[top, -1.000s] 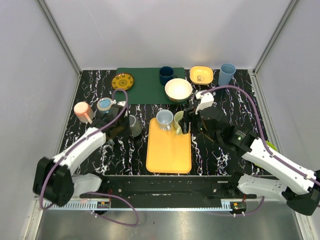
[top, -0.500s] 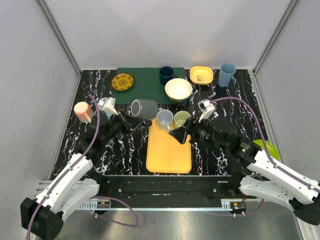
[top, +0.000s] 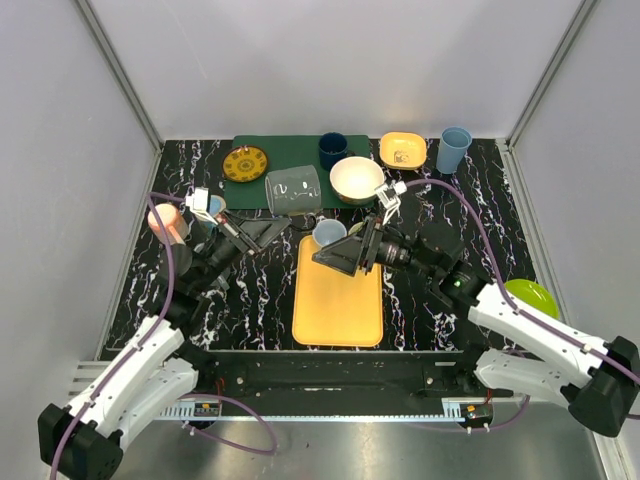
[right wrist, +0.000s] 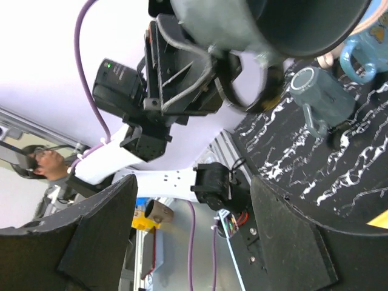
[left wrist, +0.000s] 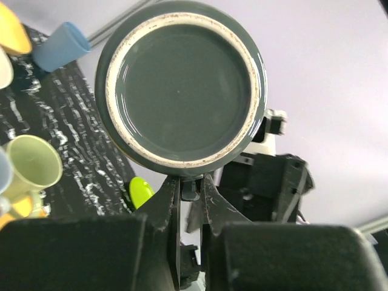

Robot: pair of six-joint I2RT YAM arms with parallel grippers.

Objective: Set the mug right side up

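Black marbled desk point(top: 250, 300) sits beneath the grey mug point(top: 293, 190), which has left it and hangs tipped sideways at upper centre, handle point(left wrist: 190, 188) pinched in the fingers of the left gripper point(top: 268, 232). Fingers of the right gripper point(top: 335, 255) have spread wide nearby; uprighting looks half done.

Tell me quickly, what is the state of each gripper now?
Left gripper: closed, holding the grey mug in the air.
Right gripper: open, holding nothing.
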